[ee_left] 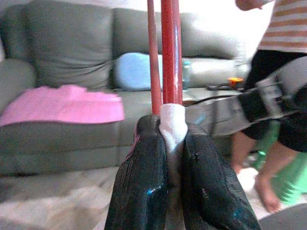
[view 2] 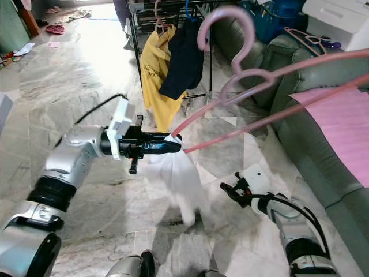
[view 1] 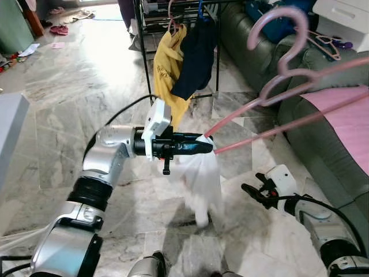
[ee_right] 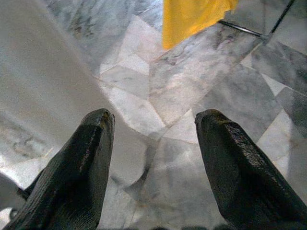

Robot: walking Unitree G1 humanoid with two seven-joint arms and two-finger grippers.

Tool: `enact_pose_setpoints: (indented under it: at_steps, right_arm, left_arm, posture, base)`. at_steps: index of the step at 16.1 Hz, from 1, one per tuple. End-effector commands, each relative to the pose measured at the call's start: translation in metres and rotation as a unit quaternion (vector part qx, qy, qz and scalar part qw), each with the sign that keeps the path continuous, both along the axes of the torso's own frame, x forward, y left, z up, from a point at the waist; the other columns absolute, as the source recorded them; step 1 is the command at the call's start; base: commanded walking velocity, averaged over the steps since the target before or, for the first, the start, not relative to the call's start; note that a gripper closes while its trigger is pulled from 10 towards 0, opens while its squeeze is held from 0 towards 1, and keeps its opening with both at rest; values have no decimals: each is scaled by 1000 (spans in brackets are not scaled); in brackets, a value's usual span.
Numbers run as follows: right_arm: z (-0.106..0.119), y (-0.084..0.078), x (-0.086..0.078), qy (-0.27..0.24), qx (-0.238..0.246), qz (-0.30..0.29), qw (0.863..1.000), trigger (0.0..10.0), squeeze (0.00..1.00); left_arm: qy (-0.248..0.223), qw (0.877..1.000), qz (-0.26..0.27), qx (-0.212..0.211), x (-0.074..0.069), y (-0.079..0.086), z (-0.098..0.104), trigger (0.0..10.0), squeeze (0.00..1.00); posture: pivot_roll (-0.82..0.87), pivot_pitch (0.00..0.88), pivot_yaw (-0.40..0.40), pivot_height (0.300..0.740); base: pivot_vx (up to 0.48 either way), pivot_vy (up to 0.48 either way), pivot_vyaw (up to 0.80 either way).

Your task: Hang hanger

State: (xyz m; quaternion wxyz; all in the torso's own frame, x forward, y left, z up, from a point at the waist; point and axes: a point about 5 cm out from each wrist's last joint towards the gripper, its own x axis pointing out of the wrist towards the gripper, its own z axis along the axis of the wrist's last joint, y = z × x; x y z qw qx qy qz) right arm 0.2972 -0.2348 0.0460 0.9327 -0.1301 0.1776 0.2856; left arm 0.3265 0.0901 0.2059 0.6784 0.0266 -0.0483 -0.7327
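Marble floor (view 1: 75, 98) fills the frame's left. Centre: left gripper (view 1: 209, 148) pinches the pink hanger (view 1: 277, 92) and a white cloth (view 1: 202, 179); the hanger reaches toward upper right. Top centre: clothes rack (view 1: 173, 17), yellow shirt (view 1: 167, 69). Right: grey sofa (view 1: 323, 150). Lower right: right gripper (view 1: 249, 190), fingers spread, holding nothing.

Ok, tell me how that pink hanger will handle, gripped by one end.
The pink hanger keeps its shape from the left pincer, so probably stiff and light. Held at one tip, it may sag or twist. The white cloth hangs limp, likely to swing.
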Motion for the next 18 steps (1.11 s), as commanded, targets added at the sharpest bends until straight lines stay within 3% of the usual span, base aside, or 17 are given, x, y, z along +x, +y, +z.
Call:
enact_pose_setpoints:
  at_steps: [1,4,5,7,9,11,12,14,18]
  right_arm:
    - [5,-1,3,-3,-2,8,1000,10000,0]
    - [3,14,3,28,16,63,997,10000,0]
    - [-6,32,-2,70,55,108,990,10000,0]
    - [-22,64,-17,139,93,198,966,10000,0]
    - [-31,80,-33,185,98,274,939,10000,0]
    - [-35,75,-43,213,93,300,925,10000,0]
    - [-38,67,-46,221,69,295,927,10000,0]
    - [-40,43,-44,211,5,250,945,10000,0]
    - [-29,25,-52,213,30,255,943,10000,0]
  left_arm:
    - [-13,999,-28,-8,-5,-4,9,10000,0]
    - [-17,998,-55,-12,-11,-11,17,10000,0]
    - [-19,997,-66,-27,-14,-17,23,10000,0]
    - [-17,996,-75,-34,-19,-23,28,10000,0]
    - [-11,997,-73,-33,-20,-24,26,10000,0]
    - [-2,997,-68,-32,-21,-21,23,10000,0]
    - [2,998,-63,-29,-21,-19,21,10000,0]
    - [7,998,-54,-23,-21,-15,18,10000,0]
    - [4,999,-39,-23,-18,-15,17,10000,0]
  posture:
    - [-100,107,20,740]
    - [-97,114,32,740]
    - [-93,122,35,740]
    - [-82,128,35,740]
    - [-71,132,35,740]
    - [-63,137,38,740]
    - [-63,140,39,740]
    - [-66,147,45,740]
    - [-73,158,54,740]
  base:
    - [0,0,0]
    - [0,0,0]
    - [0,0,0]
    - [0,0,0]
    - [0,0,0]
    - [0,0,0]
    - [0,0,0]
    - [0,0,0]
    - [0,0,0]
